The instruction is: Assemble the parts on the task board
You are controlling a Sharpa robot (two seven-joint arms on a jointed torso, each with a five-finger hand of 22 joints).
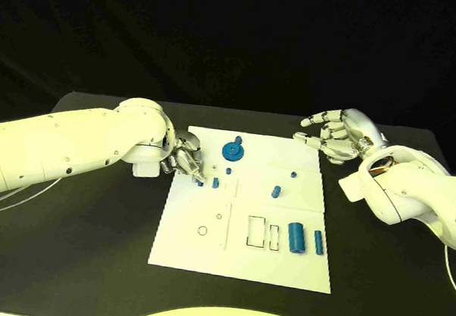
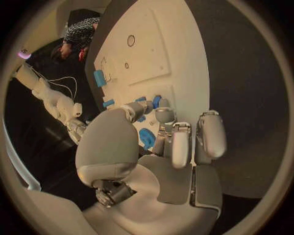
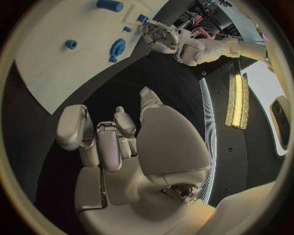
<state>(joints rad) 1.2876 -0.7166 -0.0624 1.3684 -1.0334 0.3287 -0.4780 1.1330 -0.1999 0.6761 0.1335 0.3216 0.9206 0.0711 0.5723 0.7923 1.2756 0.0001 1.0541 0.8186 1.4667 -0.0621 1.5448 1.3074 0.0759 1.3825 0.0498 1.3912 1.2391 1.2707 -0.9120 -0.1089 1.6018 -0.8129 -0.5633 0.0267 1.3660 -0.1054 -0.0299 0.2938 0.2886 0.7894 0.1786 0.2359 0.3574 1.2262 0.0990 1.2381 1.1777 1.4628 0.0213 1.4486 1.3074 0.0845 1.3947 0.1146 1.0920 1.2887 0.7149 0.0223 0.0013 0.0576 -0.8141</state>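
Note:
The white task board (image 1: 247, 240) lies mid-table. On it are a blue gear (image 1: 233, 152), small blue pegs (image 1: 276, 191) and two blue cylinders (image 1: 296, 238) beside rectangular slots. My left hand (image 1: 185, 157) reaches over the board's left edge, its fingertips down at a small blue part (image 1: 200, 182) next to another peg (image 1: 215, 182). In the left wrist view the thumb and fingers (image 2: 162, 115) close round a blue part (image 2: 156, 101), with the gear (image 2: 147, 137) beyond the hand; whether it is gripped is unclear. My right hand (image 1: 338, 137) hovers off the board's far right corner, fingers loosely apart and holding nothing.
The black table (image 1: 89, 227) surrounds the board, with bare room at the near left and right. The right wrist view shows the board (image 3: 55, 68), the gear (image 3: 117, 47) and my left hand (image 3: 165, 39) beyond it.

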